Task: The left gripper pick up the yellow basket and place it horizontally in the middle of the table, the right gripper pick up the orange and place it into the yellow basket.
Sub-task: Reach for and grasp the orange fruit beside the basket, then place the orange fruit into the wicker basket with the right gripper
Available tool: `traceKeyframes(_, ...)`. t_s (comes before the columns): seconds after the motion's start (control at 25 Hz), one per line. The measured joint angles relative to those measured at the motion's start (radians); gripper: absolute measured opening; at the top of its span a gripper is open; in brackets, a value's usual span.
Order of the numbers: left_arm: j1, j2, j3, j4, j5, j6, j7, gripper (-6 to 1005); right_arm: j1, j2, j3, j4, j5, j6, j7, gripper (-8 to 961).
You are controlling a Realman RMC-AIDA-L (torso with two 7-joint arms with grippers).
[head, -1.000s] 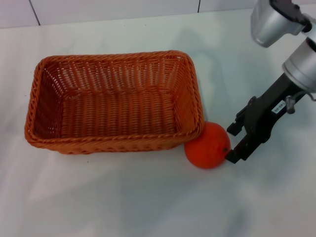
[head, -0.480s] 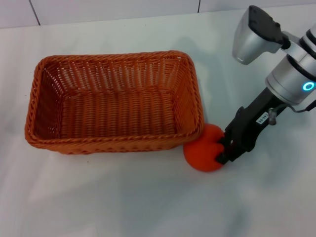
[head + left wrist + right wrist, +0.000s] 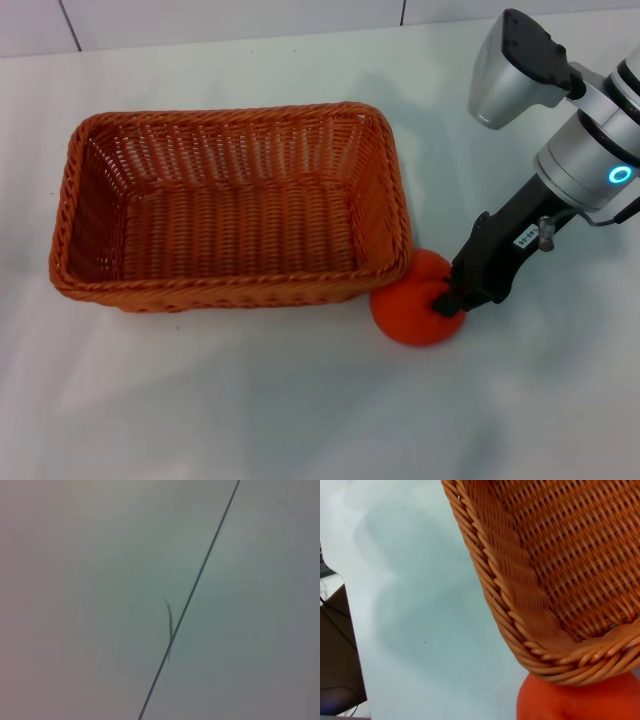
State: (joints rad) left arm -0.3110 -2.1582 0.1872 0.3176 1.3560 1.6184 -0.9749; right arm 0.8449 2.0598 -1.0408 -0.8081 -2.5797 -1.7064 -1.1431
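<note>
The yellow basket [image 3: 232,207] lies lengthwise on the white table [image 3: 250,400], left of centre, its hollow bare. Touching its near right corner sits the orange [image 3: 415,302], resting on the table outside the rim. The right gripper [image 3: 452,298] reaches down from the right onto the fruit's right side; its fingers are set against the skin, though whether they clamp it cannot be told.
</note>
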Motion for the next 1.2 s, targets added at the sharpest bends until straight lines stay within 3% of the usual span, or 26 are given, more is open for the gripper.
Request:
traceKeyframes(0.44, 0.007, 0.0, -0.025, 0.001, 0.0, 0.029, -0.011, 658, -0.013, -0.029, 0.028, -0.01, 0.001, -0.019, -0.016, 143)
traceKeyframes(0.96, 0.003, 0.003, -0.052, 0.006, -0.002, 0.04, -0.018, 657, -0.059, -0.107, 0.247, -0.098, 0.005, -0.103, -0.057, 141)
traceKeyframes(1.2, -0.001, 0.004, -0.052, 0.006, -0.002, 0.043, -0.018, 657, -0.066, -0.116, 0.35, -0.116, 0.168, -0.111, -0.114, 134)
